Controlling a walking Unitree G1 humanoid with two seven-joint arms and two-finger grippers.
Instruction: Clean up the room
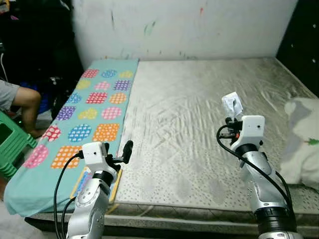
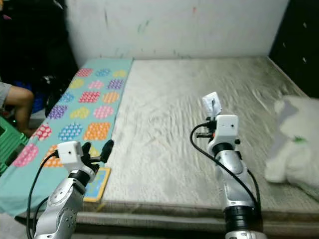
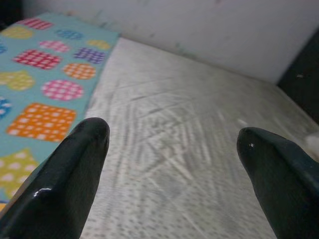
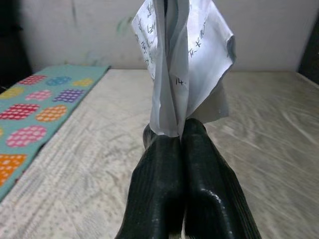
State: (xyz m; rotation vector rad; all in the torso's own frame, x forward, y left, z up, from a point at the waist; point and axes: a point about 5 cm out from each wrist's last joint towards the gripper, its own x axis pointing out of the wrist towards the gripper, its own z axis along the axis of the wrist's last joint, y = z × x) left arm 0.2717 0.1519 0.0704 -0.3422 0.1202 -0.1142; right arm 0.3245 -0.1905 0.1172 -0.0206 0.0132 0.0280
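The right gripper is pinching a crumpled paper above the bare mattress; the left gripper is hovering with fingers apart. Disposal seems next, needing a bin found.

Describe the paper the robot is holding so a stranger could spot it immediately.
Above the grey mattress, follow the right gripper upward. Pinched between its shut fingers is a crumpled white paper with handwriting, the one thing held off the bed.

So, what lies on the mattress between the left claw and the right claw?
Only bare mattress between the open left claw and the right claw holding the paper, as the left eye view shows.
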